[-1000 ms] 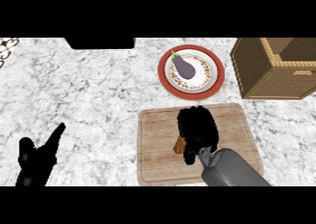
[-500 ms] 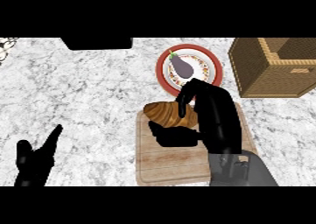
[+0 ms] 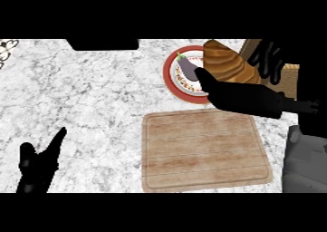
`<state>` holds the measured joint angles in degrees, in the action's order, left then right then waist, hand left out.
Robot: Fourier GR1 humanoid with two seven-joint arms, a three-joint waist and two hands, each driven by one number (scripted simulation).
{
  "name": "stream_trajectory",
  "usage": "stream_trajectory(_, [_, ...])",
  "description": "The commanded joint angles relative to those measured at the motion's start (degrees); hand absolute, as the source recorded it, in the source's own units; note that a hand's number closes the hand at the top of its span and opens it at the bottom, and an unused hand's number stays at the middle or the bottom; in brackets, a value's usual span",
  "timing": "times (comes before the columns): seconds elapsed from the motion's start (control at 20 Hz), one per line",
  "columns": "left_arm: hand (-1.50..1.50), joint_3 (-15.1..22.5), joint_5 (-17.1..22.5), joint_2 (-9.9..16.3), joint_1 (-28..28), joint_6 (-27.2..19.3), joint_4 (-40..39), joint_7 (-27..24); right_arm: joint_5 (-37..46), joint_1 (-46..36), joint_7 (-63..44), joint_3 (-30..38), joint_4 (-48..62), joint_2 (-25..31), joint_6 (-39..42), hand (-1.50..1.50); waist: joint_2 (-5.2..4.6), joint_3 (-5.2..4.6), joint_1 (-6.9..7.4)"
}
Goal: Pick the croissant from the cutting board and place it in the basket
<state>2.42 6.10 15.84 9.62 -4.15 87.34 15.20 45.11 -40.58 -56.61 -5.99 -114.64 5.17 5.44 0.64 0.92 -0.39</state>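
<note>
Marble counter [image 3: 92, 99] fills the view, grey-veined and white. On it lies the wooden board [image 3: 204, 152], its top bare. The right hand [image 3: 259, 97] is raised at the upper right, thumb and fingers curled round the croissant [image 3: 227, 63], which it holds in the air above the plate's right rim and in front of the basket [image 3: 289, 72]; hand and arm hide most of the basket. The red-rimmed plate [image 3: 169, 74] carries an eggplant [image 3: 188, 69]. At the lower left the left hand [image 3: 39, 165] rests open, fingers straight, holding nothing.
</note>
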Motion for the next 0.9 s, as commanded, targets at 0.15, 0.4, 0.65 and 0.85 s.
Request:
stream_trajectory(0.15, [0.00, 1.56, 0.60, -1.43, 0.90, 1.58, -1.13, 2.73, -7.04, -11.39, -3.06, 15.24, 6.76, 8.44, 6.07, 1.50, -0.62, -0.94, 0.59])
stream_trajectory(0.4, [0.00, 1.43, -0.36, -1.89, 1.34, 1.92, -2.62, 0.31, -8.70, -15.34, -0.31, 19.13, 15.97, 13.53, 6.95, 1.50, -0.75, -0.96, 0.89])
stream_trajectory(0.65, [0.00, 1.38, -0.87, -2.43, -0.37, 1.90, -3.50, 1.45, -9.17, -12.88, 9.01, 21.13, 24.09, 18.41, 6.25, 1.50, -0.88, -0.93, 0.70])
stream_trajectory(0.85, [0.00, 0.96, -1.60, -3.16, -2.07, 1.48, -4.90, 0.91, -9.47, -13.31, 14.84, 21.57, 31.48, 18.81, 3.76, 1.50, -0.94, -0.94, 0.85])
